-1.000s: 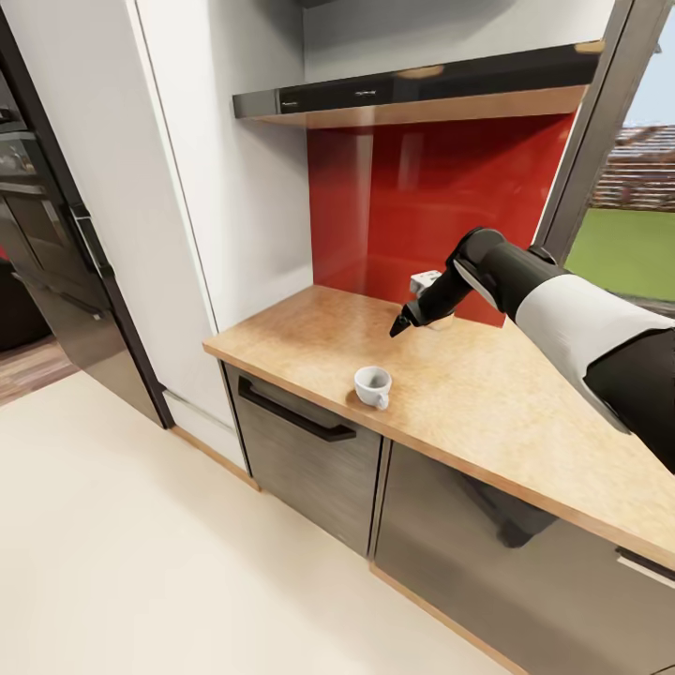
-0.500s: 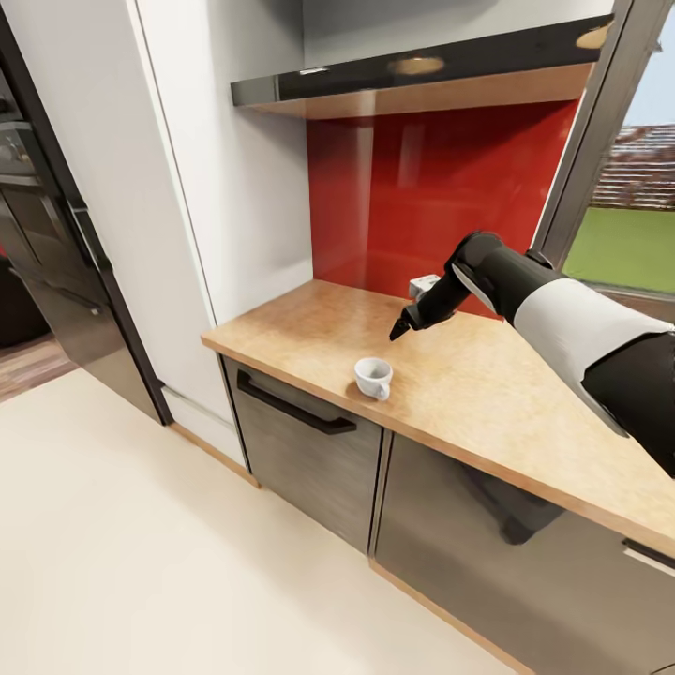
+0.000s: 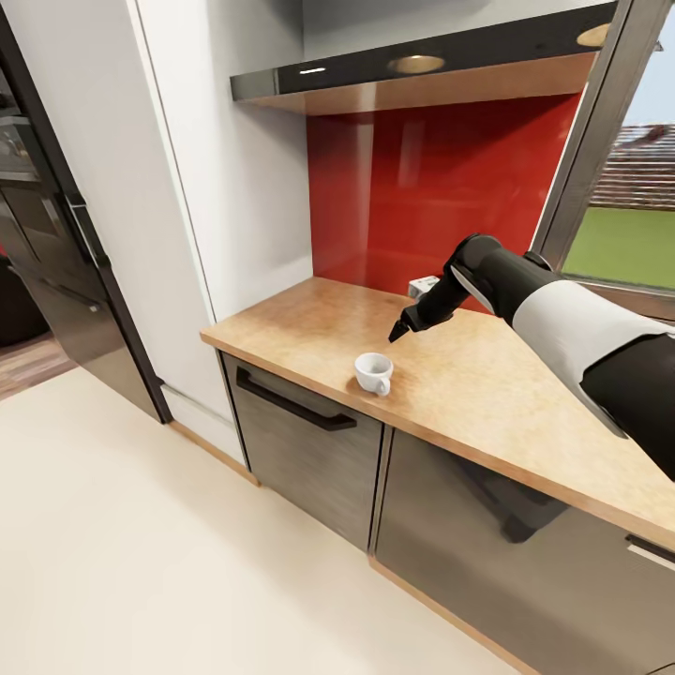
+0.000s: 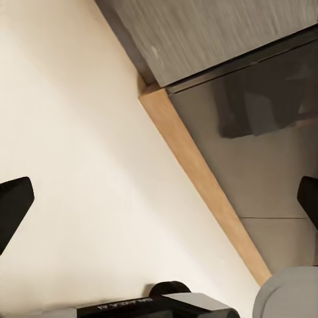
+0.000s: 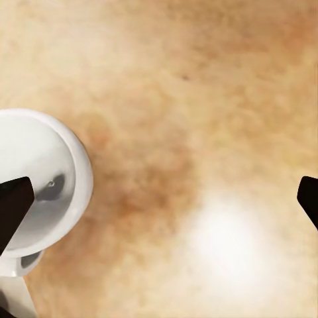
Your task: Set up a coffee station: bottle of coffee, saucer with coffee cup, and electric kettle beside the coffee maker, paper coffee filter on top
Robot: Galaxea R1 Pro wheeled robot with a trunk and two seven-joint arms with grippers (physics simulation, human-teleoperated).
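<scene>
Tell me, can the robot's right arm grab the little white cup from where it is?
Probably yes. The right gripper hangs open just above and behind the coffee cup, and the countertop between them is bare. It likely needs to shift toward the cup and lower.

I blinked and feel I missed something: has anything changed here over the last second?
Very little. The camera shifted slightly, so the whole scene slid a bit. The right gripper still hovers open above the countertop, near the white coffee cup but not touching it. The cup stayed upright near the counter's front edge.
</scene>
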